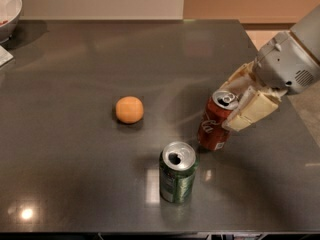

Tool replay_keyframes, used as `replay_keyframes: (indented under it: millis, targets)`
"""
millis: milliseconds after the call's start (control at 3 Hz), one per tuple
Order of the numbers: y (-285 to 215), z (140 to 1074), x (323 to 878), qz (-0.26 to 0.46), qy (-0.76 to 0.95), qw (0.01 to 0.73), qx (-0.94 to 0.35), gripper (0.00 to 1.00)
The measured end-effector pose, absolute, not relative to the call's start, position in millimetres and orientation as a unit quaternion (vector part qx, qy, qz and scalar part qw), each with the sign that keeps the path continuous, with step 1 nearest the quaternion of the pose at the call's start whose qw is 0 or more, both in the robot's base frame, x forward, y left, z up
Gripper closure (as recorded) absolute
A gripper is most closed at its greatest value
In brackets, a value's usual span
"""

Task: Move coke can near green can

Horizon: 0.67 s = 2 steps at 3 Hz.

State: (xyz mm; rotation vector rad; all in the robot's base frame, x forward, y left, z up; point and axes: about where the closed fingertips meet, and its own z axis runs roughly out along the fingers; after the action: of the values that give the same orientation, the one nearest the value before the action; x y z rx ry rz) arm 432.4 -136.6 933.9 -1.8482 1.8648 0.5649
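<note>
The coke can is dark red with white lettering and a silver top. It is tilted and held by my gripper, which reaches in from the right with its pale fingers closed around the can's upper part. The can's base is at or just above the table. The green can stands upright with an open silver top, just to the lower left of the coke can, a small gap between them.
An orange lies left of the cans on the dark grey table. A white bowl sits at the far left corner. The table's right edge runs just under my arm.
</note>
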Motion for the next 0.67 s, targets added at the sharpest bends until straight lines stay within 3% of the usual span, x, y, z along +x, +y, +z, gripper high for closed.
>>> replay_keyframes:
  millis: [333,667]
  targets:
    - [-127,928,409,0.223,0.65,0.219,-0.692,1.0]
    - [-119,920,393,0.236,0.626,0.209,-0.713,0.83]
